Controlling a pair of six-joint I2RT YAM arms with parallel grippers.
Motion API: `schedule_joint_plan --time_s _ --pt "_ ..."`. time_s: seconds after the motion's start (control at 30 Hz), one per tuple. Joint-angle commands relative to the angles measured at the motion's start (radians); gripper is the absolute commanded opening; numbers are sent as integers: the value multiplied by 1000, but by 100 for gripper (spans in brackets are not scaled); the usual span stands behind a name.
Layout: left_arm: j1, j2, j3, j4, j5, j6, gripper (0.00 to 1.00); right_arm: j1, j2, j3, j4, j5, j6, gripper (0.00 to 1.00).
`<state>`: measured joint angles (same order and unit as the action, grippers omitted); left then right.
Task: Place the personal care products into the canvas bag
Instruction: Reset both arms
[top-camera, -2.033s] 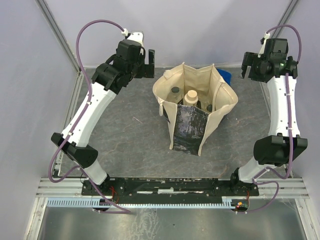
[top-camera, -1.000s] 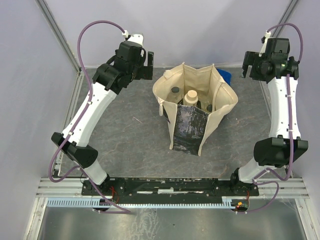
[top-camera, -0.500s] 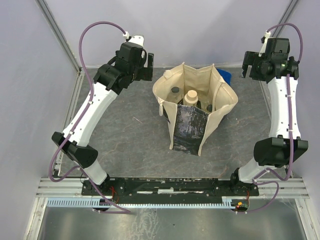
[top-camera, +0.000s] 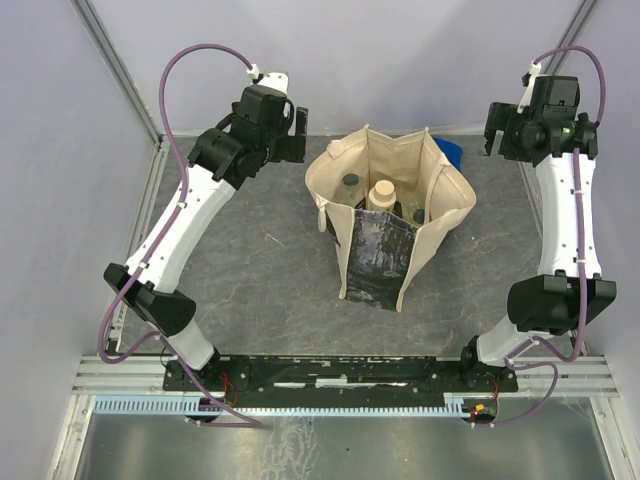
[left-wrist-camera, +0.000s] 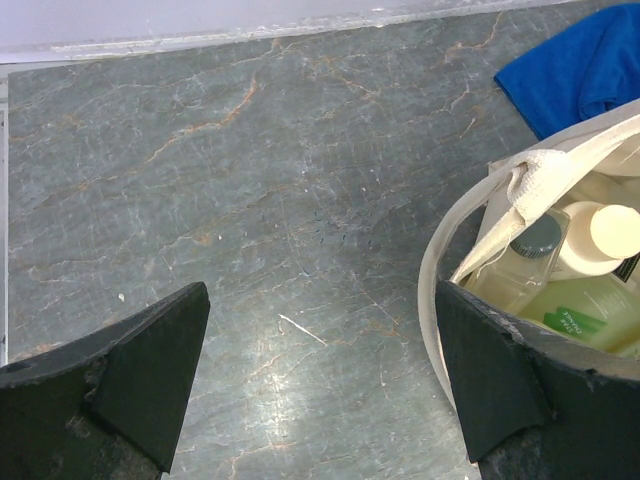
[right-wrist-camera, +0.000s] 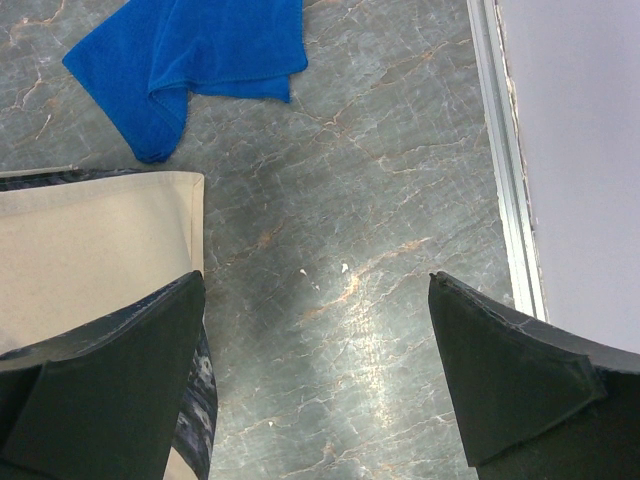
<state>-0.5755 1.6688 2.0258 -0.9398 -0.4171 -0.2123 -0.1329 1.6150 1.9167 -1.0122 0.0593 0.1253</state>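
The bottles (top-camera: 381, 193) sit inside the bag (top-camera: 395, 160) on the counter (top-camera: 260, 270). My left pincer (left-wrist-camera: 320, 300) hangs left of the bag, my right pincer (right-wrist-camera: 315, 290) right of it, both spread apart and empty.

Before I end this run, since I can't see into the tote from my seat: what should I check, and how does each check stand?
1. Left gripper open and empty: ok.
2. Right gripper open and empty: ok.
3. Canvas bag upright, mouth open: ok.
4. No bottle showing on the table outside the bag: ok, though the bag hides a strip behind it.
5. Every product inside: cannot tell. Only a few tops show, such as the pale-capped bottle and a dark-capped bottle.
6. Blue cloth lying outside the bag: ok.
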Motion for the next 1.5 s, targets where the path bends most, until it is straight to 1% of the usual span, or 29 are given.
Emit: schedule_joint_plan --time_s 0.0,1.47 --pt "3 -41 8 32 -16 39 100 -2 -20 12 23 -12 -11 100" --pt "3 -20 20 33 -21 57 100 -1 3 26 32 -24 -4 100"
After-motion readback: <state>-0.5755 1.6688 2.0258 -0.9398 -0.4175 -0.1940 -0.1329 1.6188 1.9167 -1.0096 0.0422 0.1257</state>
